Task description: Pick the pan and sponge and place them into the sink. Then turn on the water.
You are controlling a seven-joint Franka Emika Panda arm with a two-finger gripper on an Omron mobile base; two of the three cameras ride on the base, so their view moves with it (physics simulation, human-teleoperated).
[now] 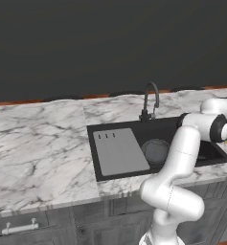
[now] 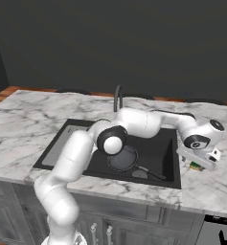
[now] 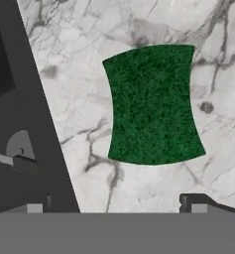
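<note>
The sponge (image 3: 151, 104) lies green face up on the marble counter, just right of the sink (image 2: 170, 143). My gripper (image 3: 116, 206) hovers straight above it, open, with its two fingertips (image 3: 198, 203) set wide apart and nothing between them. From the right base view the gripper (image 2: 197, 161) hangs over the counter by the sink's right rim, and a sliver of the sponge (image 2: 196, 166) shows beneath it. The dark round pan (image 2: 123, 159) rests inside the black basin, its long handle pointing toward the front right corner. It also shows in the left base view as the pan (image 1: 155, 150).
A grey drainboard (image 1: 119, 150) with three short slots covers the sink's left half. The dark gooseneck tap (image 1: 151, 98) stands behind the basin. Marble counter (image 1: 38, 143) stretches wide to the left. My arm arches over the sink's right part.
</note>
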